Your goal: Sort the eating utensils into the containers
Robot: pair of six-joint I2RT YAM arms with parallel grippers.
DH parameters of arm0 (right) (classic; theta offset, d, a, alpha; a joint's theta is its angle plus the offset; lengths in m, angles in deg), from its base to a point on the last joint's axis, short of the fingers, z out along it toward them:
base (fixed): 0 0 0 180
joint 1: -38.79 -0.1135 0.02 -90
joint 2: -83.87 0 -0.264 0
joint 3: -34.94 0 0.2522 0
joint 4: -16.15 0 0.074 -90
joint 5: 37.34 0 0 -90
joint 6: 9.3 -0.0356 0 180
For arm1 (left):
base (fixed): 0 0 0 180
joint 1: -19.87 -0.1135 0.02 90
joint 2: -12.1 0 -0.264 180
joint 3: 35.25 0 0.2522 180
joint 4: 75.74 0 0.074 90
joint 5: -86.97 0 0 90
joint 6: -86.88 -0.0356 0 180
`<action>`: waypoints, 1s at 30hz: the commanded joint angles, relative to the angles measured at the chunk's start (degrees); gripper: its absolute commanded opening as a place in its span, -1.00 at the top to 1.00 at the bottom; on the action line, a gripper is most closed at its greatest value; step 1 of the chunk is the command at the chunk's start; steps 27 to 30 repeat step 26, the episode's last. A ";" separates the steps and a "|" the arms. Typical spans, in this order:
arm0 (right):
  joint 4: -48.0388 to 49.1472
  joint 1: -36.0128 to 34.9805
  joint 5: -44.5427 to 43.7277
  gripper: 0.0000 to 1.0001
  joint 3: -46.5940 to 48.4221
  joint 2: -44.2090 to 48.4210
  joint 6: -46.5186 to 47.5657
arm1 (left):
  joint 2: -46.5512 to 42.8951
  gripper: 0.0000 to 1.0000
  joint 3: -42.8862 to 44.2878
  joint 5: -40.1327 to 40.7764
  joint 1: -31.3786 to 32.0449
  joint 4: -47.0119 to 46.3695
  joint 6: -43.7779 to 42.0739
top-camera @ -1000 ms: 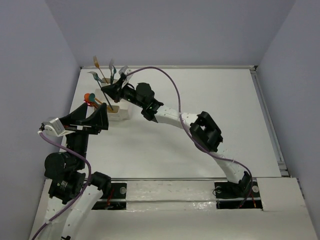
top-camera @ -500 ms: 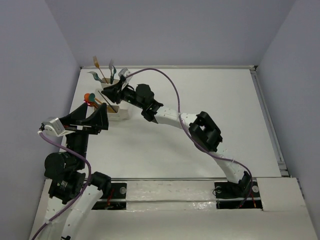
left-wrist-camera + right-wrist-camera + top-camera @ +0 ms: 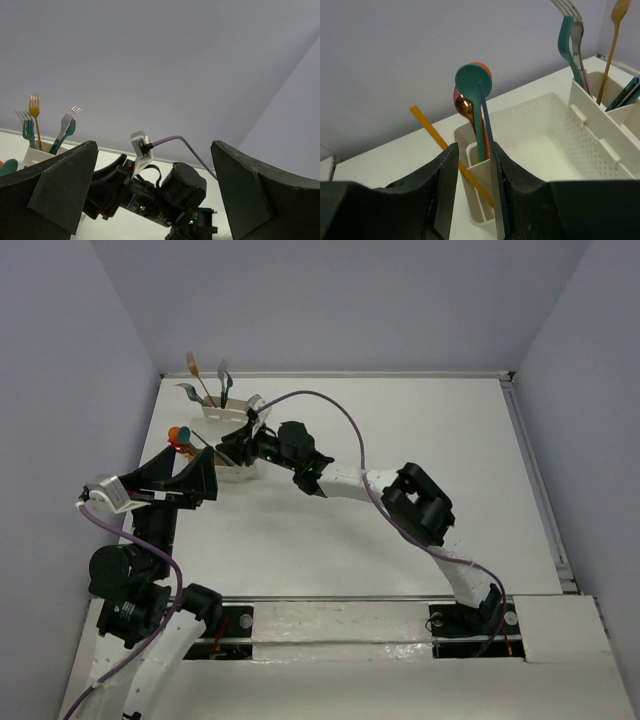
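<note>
The containers stand at the table's back left: a wide perforated bin (image 3: 545,145) with a narrow compartment (image 3: 482,175) at its end. Upright in that compartment are a teal spoon (image 3: 472,80), a copper spoon (image 3: 464,107) and a slanting orange stick (image 3: 437,137). Teal and silver forks (image 3: 568,35) and an orange fork (image 3: 615,20) stand in a farther bin (image 3: 222,410). My right gripper (image 3: 473,150) is open, one jaw on each side of the narrow compartment, gripping nothing. My left gripper (image 3: 155,190) hangs wide open and empty, raised left of the bins (image 3: 205,475).
The right arm (image 3: 400,495) stretches across the table's middle toward the bins, its purple cable arching above. Grey walls close in the left, back and right. A raised white rail (image 3: 540,480) lines the table's right edge.
My right gripper's jaws have parted from shut, and it has shifted toward the near side, down by the spoon compartment. The left arm has not moved.
</note>
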 commanded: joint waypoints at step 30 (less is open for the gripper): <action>-28.43 -0.38 -49.05 -1.00 -56.33 83.17 4.61 | 2.30 -0.98 0.63 -15.43 -0.84 -5.53 2.81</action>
